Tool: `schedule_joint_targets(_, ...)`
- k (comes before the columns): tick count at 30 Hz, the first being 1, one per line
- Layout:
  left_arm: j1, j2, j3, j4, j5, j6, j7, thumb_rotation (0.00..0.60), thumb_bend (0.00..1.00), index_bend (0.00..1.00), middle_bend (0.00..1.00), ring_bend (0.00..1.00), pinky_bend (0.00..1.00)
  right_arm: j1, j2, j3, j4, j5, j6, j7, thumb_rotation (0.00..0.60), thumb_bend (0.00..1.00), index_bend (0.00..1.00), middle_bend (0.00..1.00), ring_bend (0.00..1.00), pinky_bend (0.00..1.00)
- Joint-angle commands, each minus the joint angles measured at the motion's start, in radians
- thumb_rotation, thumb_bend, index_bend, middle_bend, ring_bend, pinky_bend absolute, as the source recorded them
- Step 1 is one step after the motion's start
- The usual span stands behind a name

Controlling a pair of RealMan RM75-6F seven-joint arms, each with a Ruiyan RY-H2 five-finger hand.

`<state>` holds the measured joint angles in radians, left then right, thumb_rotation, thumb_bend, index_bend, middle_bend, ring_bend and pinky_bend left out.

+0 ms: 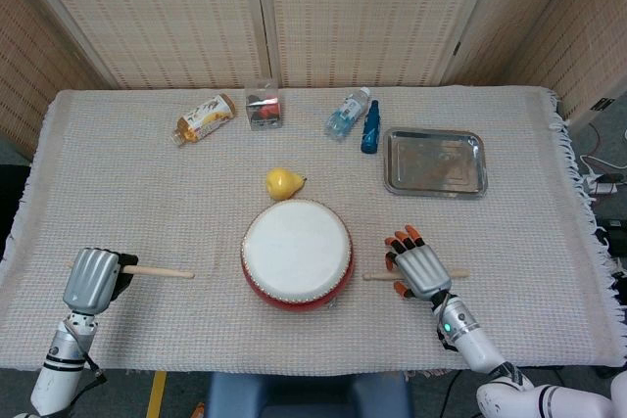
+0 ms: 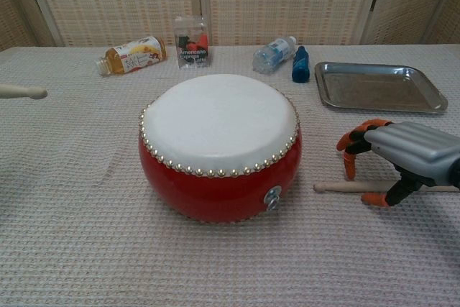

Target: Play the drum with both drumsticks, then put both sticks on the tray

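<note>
Drum [image 1: 296, 254] sits low centre of frame, red shell, white head up. Left hand [image 1: 94, 279] at lower left near the cloth's front-left corner, fingers wrapped around left drumstick [image 1: 159, 271]; stick points right toward the drum with a clear stretch of cloth between its tip and the shell. In chest view only that stick's tip [image 2: 23, 92] shows at the left edge. Right hand [image 1: 418, 264] is just right of the drum, above right drumstick [image 2: 343, 187], which lies flat on the cloth pointing at the shell. Fingers [image 2: 350, 161] curl down on both sides of the stick, spread apart, not clamped; contact with the stick: cannot tell. Tray [image 1: 435, 162] upper right, well apart from the hand, bare cloth between them. Pear [image 1: 282, 183] just behind the drum. Bottles [image 1: 347, 113] and a small box [image 1: 263, 108] line the far edge.
</note>
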<state>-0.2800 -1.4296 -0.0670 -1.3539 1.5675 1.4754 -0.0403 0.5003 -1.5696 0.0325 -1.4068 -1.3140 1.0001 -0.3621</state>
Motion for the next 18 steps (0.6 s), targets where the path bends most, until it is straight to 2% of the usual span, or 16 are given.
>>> schedule_joint_targets(1, 0.0, 0.0, 0.0, 0.001, -0.002, -0.002, -0.003, 0.6, 0.62, 1.0, 1.0, 1.0, 1.0, 0.001, -0.002, 0.0, 0.002, 0.003, -0.003, 0.001, 0.6, 0.3, 0.49, 0.18, 0.0, 0.02)
schedule_joint_targets(8, 0.0, -0.002, 0.0, 0.005, -0.003, -0.003, -0.007, 0.6, 0.62, 1.0, 1.0, 1.0, 1.0, 0.001, -0.006, -0.004, 0.012, 0.011, -0.011, -0.004, 0.6, 0.33, 0.52, 0.18, 0.0, 0.02)
schedule_joint_targets(18, 0.003, -0.003, -0.001, 0.01, -0.005, -0.001, -0.014, 0.6, 0.62, 1.0, 1.0, 1.0, 1.0, -0.006, -0.001, -0.007, 0.003, 0.001, 0.001, 0.02, 0.6, 0.41, 0.55, 0.18, 0.0, 0.03)
